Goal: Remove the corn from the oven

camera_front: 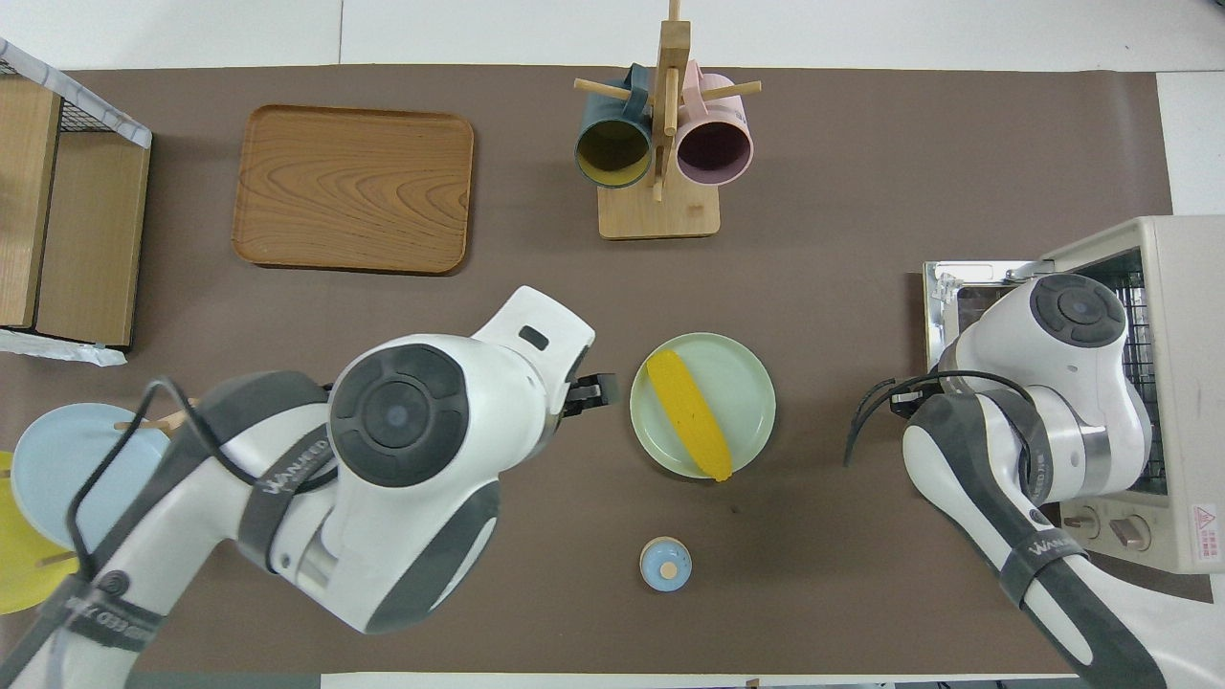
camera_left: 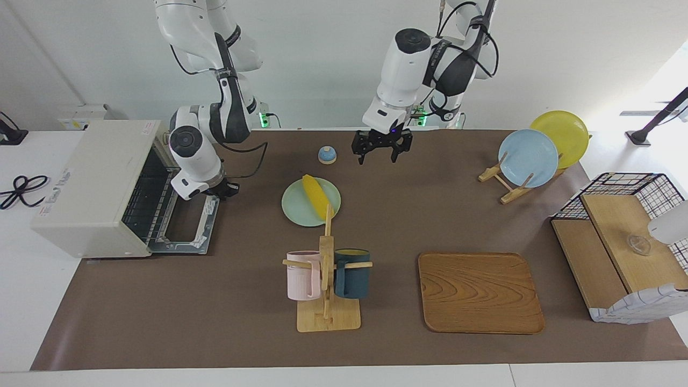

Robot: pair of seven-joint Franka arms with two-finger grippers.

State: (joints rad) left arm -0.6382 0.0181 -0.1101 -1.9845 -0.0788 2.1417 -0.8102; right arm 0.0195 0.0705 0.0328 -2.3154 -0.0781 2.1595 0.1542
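Corn lies on the pale green plate; right gripper, jaws pressed together, hangs over the open oven door's edge. Overhead, the left gripper, jaws spread, is beside the plate, clear of the corn.

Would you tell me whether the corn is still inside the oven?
No, the corn lies on the pale green plate on the table, beside the open oven.

"WANJEED"-like lettering on black bands of the left arm and right arm; red warning triangle sticker on the oven, small text unreadable.
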